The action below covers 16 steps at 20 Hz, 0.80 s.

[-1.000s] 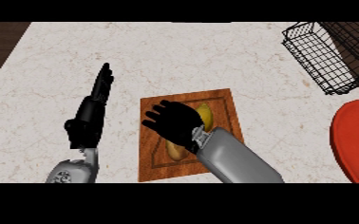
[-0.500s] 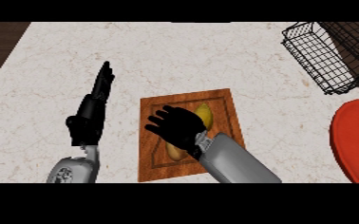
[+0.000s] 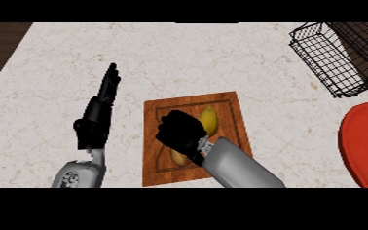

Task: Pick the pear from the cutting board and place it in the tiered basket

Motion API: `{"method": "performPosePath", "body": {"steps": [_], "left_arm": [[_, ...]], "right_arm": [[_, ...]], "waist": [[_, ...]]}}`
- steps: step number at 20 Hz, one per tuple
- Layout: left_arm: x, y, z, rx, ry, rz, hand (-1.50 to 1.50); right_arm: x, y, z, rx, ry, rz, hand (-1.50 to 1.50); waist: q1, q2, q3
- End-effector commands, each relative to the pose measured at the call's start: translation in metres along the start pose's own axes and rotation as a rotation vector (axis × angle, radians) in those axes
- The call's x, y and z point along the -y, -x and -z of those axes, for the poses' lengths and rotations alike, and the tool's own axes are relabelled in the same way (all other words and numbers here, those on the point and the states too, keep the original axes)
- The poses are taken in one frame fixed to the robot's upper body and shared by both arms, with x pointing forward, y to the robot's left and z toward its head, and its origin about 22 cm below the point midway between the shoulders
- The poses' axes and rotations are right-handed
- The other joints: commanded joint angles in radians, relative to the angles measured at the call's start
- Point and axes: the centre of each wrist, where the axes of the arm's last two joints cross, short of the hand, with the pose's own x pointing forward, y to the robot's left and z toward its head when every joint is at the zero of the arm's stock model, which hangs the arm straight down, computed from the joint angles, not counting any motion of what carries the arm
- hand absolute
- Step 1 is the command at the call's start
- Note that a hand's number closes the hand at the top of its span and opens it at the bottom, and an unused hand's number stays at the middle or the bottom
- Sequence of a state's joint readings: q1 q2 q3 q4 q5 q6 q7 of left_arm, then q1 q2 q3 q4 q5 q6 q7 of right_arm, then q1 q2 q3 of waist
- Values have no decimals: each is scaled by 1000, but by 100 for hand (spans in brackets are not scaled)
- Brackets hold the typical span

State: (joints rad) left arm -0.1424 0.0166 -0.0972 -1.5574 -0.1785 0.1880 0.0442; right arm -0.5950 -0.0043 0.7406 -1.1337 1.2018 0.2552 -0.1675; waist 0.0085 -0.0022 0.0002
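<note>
Yellow pear (image 3: 208, 119) on cutting board (image 3: 229, 108), long axis pointing away from robot; right hand (image 3: 179, 130) directly over it, fingers curling round; left hand (image 3: 97, 114) flat, beside board

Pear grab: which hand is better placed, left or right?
Right. The right hand is over the cutting board, curled beside the pear. The left hand is off the board's left edge, fingers straight, resting.

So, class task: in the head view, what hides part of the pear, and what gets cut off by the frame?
Head view: the right robot hand covers the pear; basket and red plate are cropped at the right edge.
</note>
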Motion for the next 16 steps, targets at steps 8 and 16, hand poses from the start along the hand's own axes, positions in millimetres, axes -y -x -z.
{"method": "performPosePath", "body": {"steps": [8,16], "left_arm": [[-20,2,-2,-12,-79,11,0],[-20,1,-2,-7,-69,15,0]], "right_arm": [[-49,144,-89,-1025,-119,338,150],[3,217,-139,-1879,-57,528,150]], "waist": [[-147,20,-5],[-46,18,-7]]}}
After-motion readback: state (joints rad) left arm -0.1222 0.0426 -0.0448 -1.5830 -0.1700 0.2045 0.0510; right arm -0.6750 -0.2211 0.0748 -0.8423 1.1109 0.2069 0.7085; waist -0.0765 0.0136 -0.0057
